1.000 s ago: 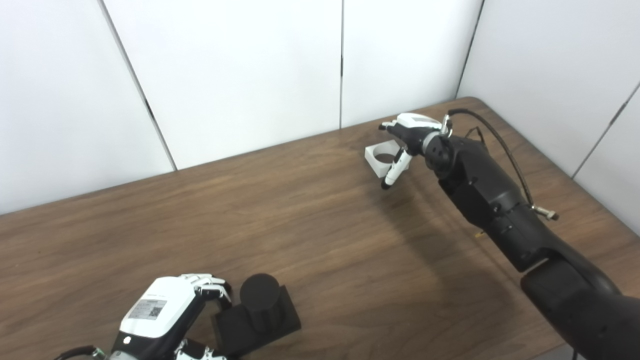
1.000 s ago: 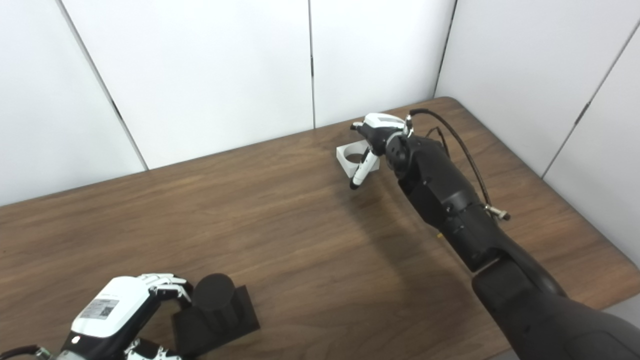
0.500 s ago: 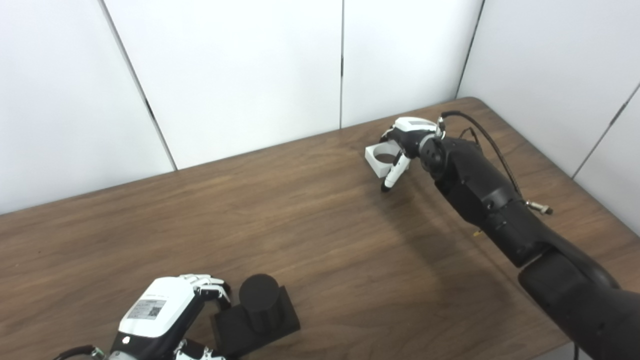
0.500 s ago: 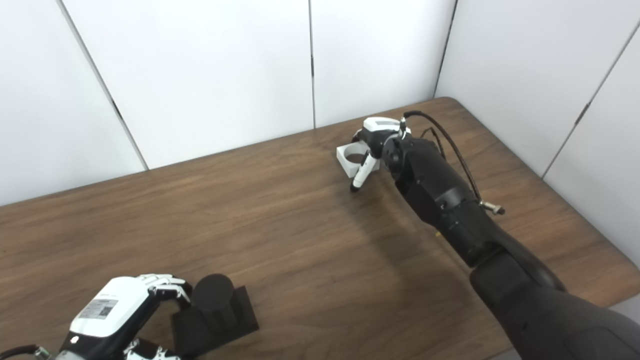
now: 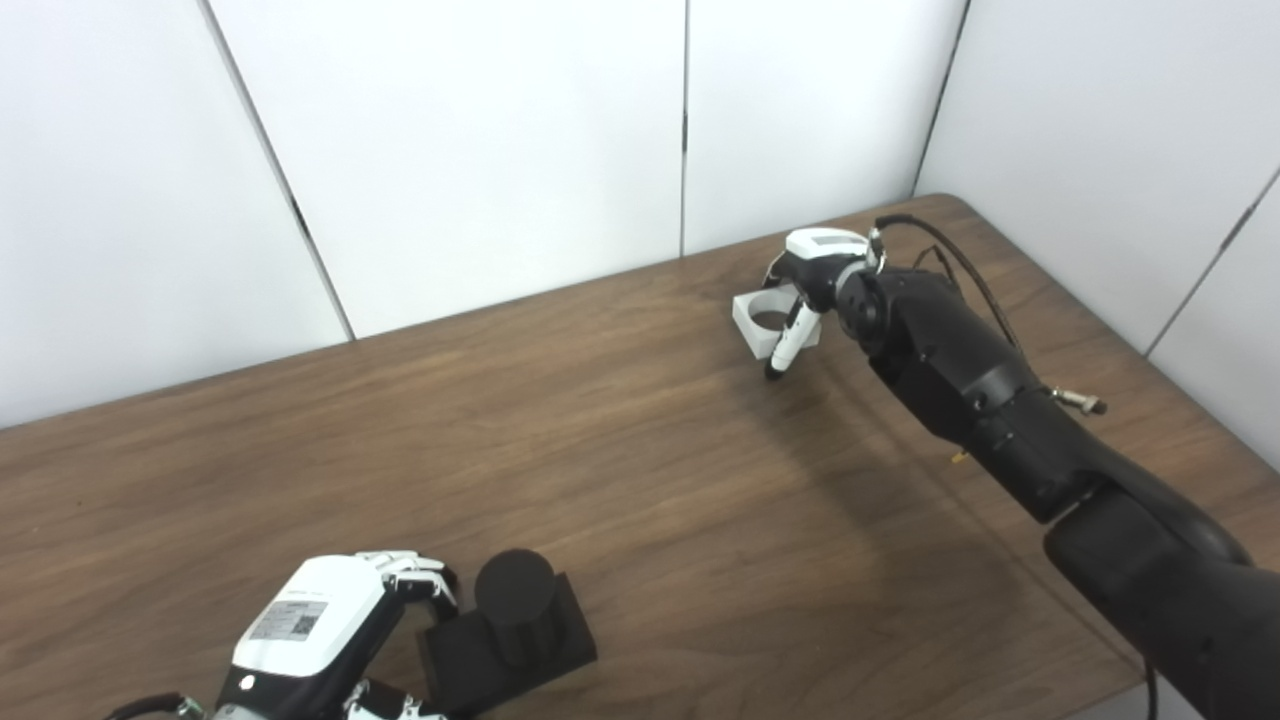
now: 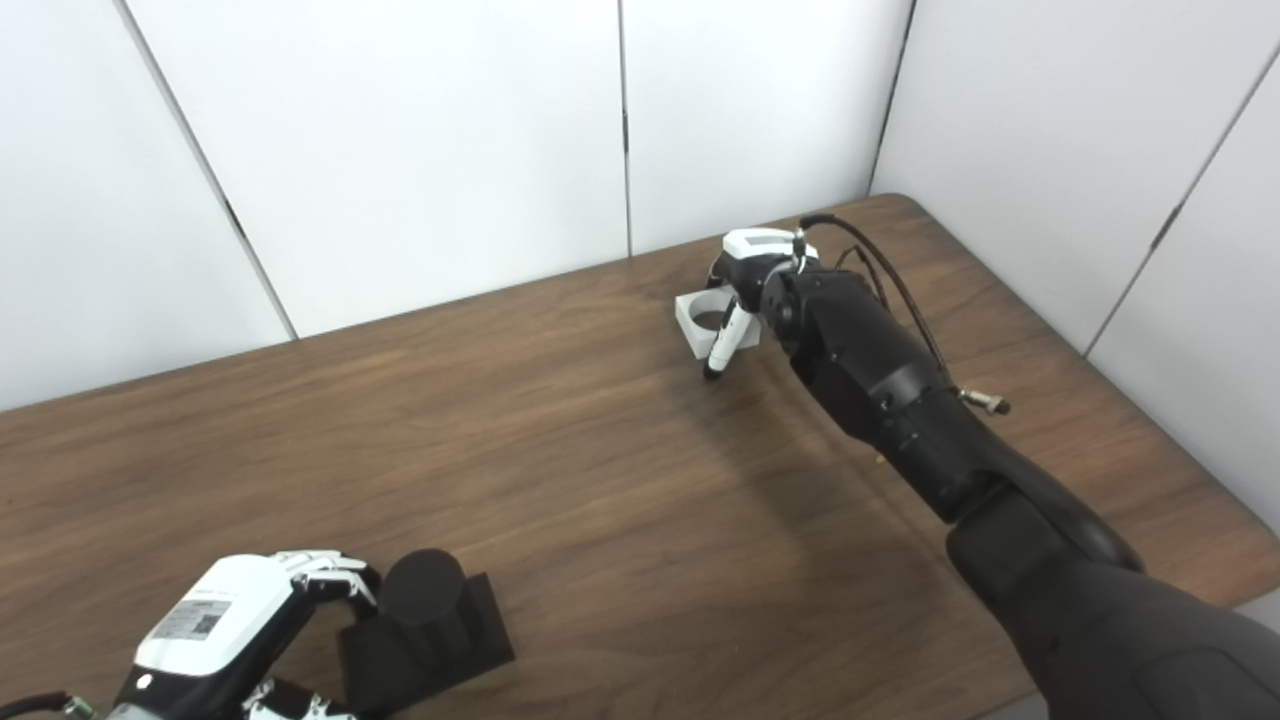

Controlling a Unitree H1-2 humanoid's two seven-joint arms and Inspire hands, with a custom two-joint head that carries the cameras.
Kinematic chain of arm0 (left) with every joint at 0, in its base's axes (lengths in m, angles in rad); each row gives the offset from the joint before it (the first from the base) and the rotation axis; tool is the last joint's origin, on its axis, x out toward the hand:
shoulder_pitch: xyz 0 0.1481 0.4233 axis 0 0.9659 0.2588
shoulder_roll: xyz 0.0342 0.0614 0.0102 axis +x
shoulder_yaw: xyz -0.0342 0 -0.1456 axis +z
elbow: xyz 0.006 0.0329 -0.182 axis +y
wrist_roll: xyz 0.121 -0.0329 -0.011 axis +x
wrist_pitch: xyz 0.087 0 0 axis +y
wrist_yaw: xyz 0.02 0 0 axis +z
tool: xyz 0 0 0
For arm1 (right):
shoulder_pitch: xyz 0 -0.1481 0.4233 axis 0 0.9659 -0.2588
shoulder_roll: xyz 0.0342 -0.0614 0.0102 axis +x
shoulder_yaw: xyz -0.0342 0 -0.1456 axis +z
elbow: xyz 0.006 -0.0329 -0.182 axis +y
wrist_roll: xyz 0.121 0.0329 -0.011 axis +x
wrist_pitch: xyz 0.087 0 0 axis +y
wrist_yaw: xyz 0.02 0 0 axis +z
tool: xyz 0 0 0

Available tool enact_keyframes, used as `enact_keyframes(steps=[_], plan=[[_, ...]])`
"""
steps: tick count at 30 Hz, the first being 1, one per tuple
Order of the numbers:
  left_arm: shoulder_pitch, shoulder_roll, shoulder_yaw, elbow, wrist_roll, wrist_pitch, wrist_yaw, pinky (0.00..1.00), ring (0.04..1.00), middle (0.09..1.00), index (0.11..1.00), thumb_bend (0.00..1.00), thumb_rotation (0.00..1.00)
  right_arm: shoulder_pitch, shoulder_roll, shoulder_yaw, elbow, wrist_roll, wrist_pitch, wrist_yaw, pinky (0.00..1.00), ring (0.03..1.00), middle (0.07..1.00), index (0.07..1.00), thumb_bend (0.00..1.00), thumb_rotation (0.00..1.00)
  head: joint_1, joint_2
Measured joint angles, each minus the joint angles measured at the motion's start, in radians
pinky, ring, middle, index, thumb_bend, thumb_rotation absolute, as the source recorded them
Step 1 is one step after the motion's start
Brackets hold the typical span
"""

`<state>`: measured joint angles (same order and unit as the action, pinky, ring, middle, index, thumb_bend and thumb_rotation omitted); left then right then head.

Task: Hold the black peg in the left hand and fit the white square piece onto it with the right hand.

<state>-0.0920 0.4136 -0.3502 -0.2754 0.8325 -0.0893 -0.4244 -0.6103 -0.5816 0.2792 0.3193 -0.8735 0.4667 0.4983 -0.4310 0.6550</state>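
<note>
peg (image 5: 515, 600) sits near-left on the table (image 5: 600, 480) by the left hand (image 5: 310, 640), square piece (image 5: 770, 322) far-right under the right hand (image 5: 815, 270)

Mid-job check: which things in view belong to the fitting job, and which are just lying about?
Job:
- black peg at the left robot hand
- white square piece at the right robot hand

Lying about:
- nothing else on the table

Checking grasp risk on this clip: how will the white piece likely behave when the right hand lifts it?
The white piece looks like a stiff block with flat sides, so it should not roll. A round hole takes up most of it, so it is probably light and may slide on the smooth table. The right hand sits over its far side; grip is unclear.
</note>
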Motion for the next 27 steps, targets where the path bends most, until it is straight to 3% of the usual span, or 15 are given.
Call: enact_keyframes(steps=[18,23,24,25,27], plan=[[0.006,0.000,0.011,-0.007,-0.001,0.000,-0.011,0.84,0.822,0.766,0.488,0.52,0.04,0.006,-0.002,0.003,-0.010,0.032,-0.003,-0.021,0.84,0.948,0.920,0.670,0.83,0.14,0.002,0.020],[0.006,0.000,0.013,-0.010,-0.001,0.002,-0.015,0.84,0.825,0.769,0.488,0.52,0.04,0.007,-0.002,0.003,-0.010,0.048,-0.008,-0.038,0.82,0.924,0.900,0.630,0.80,0.06,0.002,0.020],[0.007,0.000,0.013,-0.010,-0.001,0.002,-0.015,0.84,0.826,0.769,0.488,0.52,0.04,0.007,-0.002,0.003,-0.010,0.053,-0.009,-0.041,0.81,0.919,0.894,0.563,0.66,0.09,0.002,0.020],[0.007,0.000,0.013,-0.010,-0.001,0.002,-0.015,0.84,0.825,0.769,0.488,0.52,0.04,0.008,-0.002,0.002,-0.009,0.059,-0.010,-0.045,0.81,0.912,0.886,0.528,0.59,0.11,0.002,0.020],[0.007,0.000,0.014,-0.010,-0.001,0.002,-0.015,0.84,0.824,0.768,0.488,0.52,0.04,0.010,-0.002,0.003,-0.008,0.062,-0.012,-0.055,0.79,0.900,0.868,0.497,0.54,0.13,0.005,0.026]])
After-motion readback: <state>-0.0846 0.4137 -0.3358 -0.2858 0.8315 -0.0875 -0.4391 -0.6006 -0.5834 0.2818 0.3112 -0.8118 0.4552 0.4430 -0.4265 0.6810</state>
